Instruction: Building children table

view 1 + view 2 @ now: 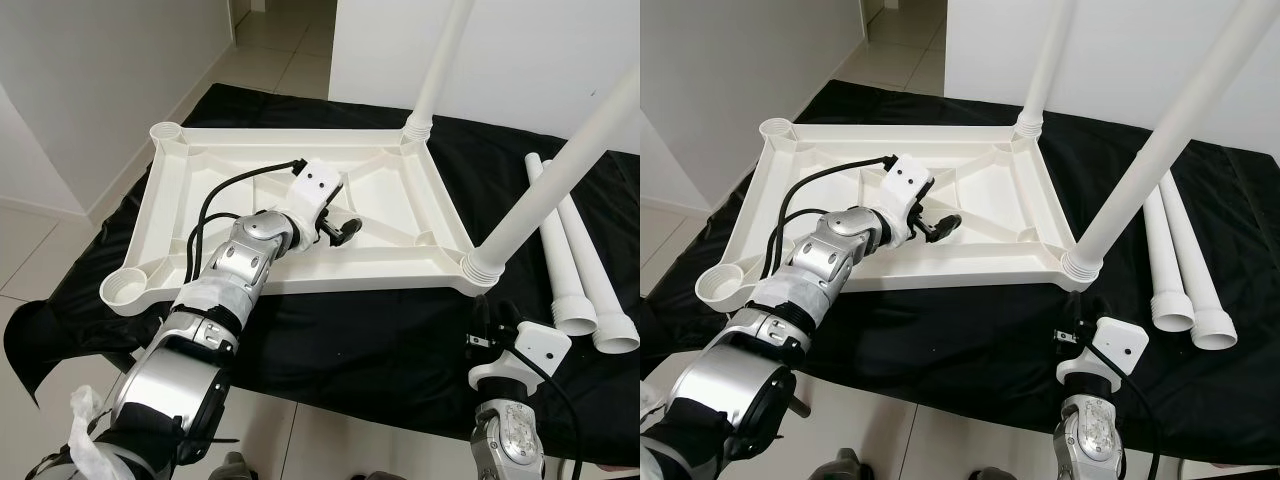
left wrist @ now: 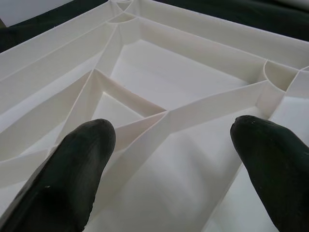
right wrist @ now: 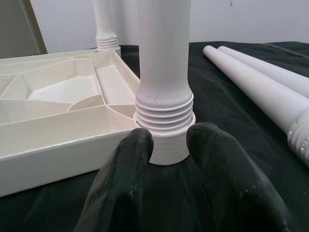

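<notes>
Left eye view: white tabletop [image 1: 300, 205] lying underside up on black cloth [image 1: 380, 330], ribs and corner sockets exposed. Two legs already standing in the robot's right-hand corners, far leg [image 1: 440, 70] and near leg [image 1: 555, 180], the near one with threads still showing above its socket (possibly not screwed fully home, judging by the right wrist view). Two loose legs [image 1: 580, 260] lying side by side on the cloth to the right, just apart from the tabletop. Two sockets still open on the left: far-left socket [image 1: 165, 132] and near-left socket [image 1: 125, 290]. About half done, then; two legs left to fit.

Left gripper [image 1: 345, 228] reaching over the middle of the underside, fingers spread wide in the left wrist view, holding nothing, hovering above the ribs. Right gripper [image 1: 485, 335] low beside the near leg's base, fingers close together in the right wrist view with only a narrow gap, gripping nothing.

Near-left socket close to the cloth's front edge, with floor below. Standing legs rising tall beyond the right gripper, not between it and the loose legs. Open cloth in front of the tabletop.
</notes>
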Available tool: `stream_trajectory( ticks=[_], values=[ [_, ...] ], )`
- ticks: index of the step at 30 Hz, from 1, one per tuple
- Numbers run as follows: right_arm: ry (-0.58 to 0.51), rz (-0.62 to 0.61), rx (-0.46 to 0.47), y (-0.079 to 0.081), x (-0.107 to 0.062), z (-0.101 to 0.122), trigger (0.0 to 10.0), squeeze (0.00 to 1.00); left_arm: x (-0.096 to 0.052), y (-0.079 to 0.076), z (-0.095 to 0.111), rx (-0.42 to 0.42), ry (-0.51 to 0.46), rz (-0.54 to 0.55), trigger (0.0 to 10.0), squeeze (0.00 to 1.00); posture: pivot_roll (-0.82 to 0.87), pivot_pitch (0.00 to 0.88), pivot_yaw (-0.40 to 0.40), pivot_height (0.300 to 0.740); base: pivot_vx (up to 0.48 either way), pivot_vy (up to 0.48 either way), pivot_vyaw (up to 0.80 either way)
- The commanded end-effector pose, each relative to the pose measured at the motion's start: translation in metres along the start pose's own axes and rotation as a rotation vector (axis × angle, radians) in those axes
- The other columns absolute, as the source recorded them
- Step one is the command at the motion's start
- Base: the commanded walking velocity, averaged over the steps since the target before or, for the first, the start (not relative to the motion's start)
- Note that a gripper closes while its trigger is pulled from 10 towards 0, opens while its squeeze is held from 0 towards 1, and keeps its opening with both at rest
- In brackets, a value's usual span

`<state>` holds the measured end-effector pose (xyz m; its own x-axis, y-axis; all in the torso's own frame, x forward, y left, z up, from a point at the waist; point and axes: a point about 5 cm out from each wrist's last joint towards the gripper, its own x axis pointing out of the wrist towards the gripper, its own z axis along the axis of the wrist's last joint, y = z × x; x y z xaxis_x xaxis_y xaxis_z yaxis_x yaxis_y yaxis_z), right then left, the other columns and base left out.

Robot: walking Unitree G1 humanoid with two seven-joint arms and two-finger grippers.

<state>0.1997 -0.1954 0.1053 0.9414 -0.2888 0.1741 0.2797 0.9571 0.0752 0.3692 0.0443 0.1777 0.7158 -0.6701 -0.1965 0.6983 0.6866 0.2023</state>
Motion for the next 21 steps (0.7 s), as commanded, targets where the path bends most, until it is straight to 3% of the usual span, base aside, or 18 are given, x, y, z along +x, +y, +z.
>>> stream_trajectory(
  ticks=[1, 5, 10, 16, 17, 18, 19, 20, 21],
  values=[
    [-0.004, -0.001, -0.011, -0.002, 0.001, -0.001, 10.0, 0.00, -0.008, -0.025, 0.001, 0.016, -0.011, -0.446, 10.0, 0.00, -0.01, 0.008, -0.015, 0.740, 0.000, 0.000, 0.00],
    [-0.004, 0.001, -0.012, -0.002, 0.001, -0.001, 10.0, 0.00, -0.010, -0.028, 0.001, 0.021, -0.021, -0.487, 10.0, 0.00, -0.01, 0.007, -0.015, 0.740, 0.000, 0.000, 0.00],
    [-0.003, 0.001, -0.018, -0.002, 0.001, 0.000, 10.0, 0.00, -0.023, -0.048, 0.000, 0.052, -0.028, -0.656, 10.0, 0.00, -0.01, 0.008, -0.016, 0.740, 0.000, 0.000, 0.00],
    [-0.003, 0.000, -0.018, -0.003, 0.002, -0.001, 10.0, 0.00, -0.025, -0.053, -0.003, 0.060, -0.020, -0.683, 10.0, 0.00, -0.01, 0.008, -0.017, 0.740, 0.000, 0.000, 0.00],
    [-0.004, 0.000, -0.016, -0.003, 0.002, 0.000, 10.0, 0.00, -0.024, -0.052, -0.003, 0.054, -0.016, -0.663, 10.0, 0.00, -0.01, 0.007, -0.015, 0.740, 0.000, 0.000, 0.00],
    [-0.005, -0.001, -0.016, -0.003, 0.002, 0.000, 10.0, 0.00, -0.016, -0.042, -0.005, 0.042, 0.009, -0.557, 10.0, 0.00, -0.01, 0.007, -0.015, 0.740, 0.000, 0.000, 0.00],
    [-0.005, -0.001, -0.016, -0.003, 0.002, 0.000, 10.0, 0.00, -0.016, -0.042, -0.005, 0.042, 0.009, -0.557, 10.0, 0.00, -0.01, 0.007, -0.015, 0.740, 0.000, 0.000, 0.00],
    [-0.005, -0.002, -0.016, -0.002, 0.003, 0.000, 10.0, 0.00, -0.008, -0.031, -0.006, 0.013, 0.033, -0.431, 10.0, 0.00, -0.01, 0.007, -0.015, 0.740, 0.000, 0.000, 0.00],
    [-0.005, -0.002, -0.016, -0.002, 0.003, 0.000, 10.0, 0.00, -0.008, -0.031, -0.006, 0.013, 0.033, -0.431, 10.0, 0.00, -0.01, 0.007, -0.015, 0.740, 0.000, 0.000, 0.00]
  ],
)
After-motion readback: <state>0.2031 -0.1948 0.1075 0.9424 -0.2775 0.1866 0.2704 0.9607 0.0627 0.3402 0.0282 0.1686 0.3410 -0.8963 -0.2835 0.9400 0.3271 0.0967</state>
